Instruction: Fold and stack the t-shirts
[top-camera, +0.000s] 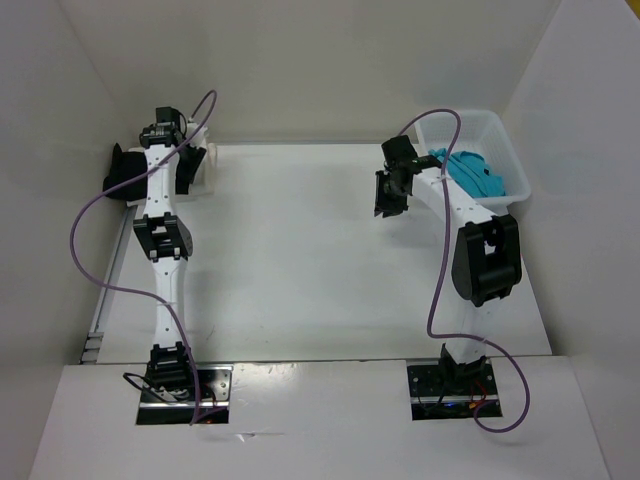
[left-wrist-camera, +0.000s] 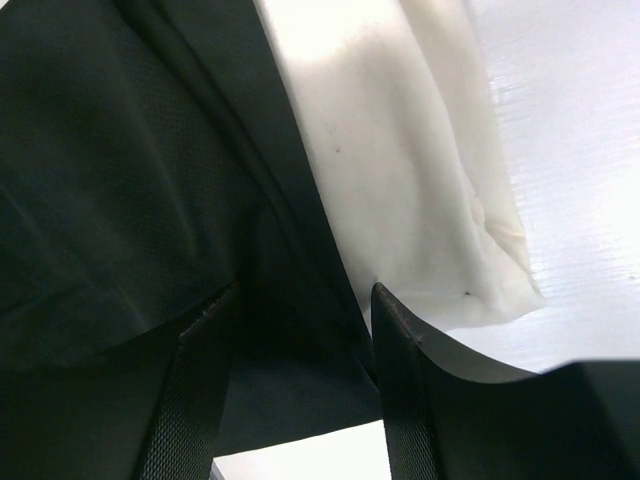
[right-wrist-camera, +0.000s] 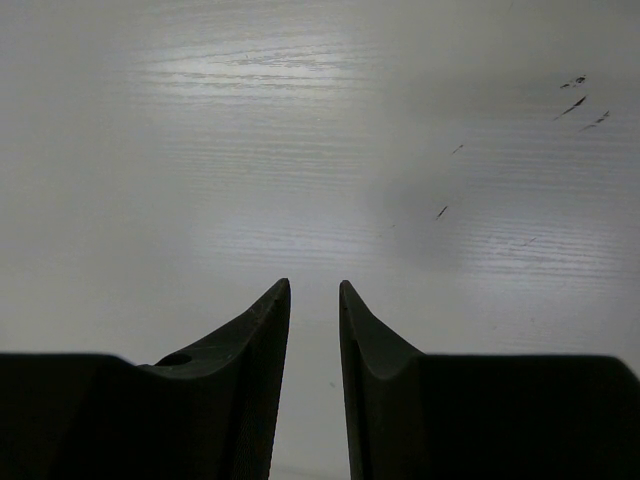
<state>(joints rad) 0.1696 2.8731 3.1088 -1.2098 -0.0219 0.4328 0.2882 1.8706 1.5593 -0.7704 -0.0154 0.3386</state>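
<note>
At the far left of the table, a black t-shirt (top-camera: 122, 178) lies bunched under my left arm. A cream-white t-shirt (top-camera: 205, 160) lies under it, sticking out on the right. In the left wrist view the black t-shirt (left-wrist-camera: 120, 180) fills the left side and the cream-white t-shirt (left-wrist-camera: 400, 150) the upper right. My left gripper (left-wrist-camera: 300, 340) has its jaws apart, with a fold of black cloth lying in the gap. A turquoise t-shirt (top-camera: 480, 175) sits crumpled in the basket. My right gripper (top-camera: 388, 200) hangs over bare table left of the basket. The right gripper (right-wrist-camera: 314, 290) is narrowly open and holds nothing.
The white plastic basket (top-camera: 512, 150) stands at the far right corner against the wall. White walls close in the table on the left, back and right. Purple cables loop off both arms. The right wrist view shows a few dark specks (right-wrist-camera: 575, 103) on the tabletop.
</note>
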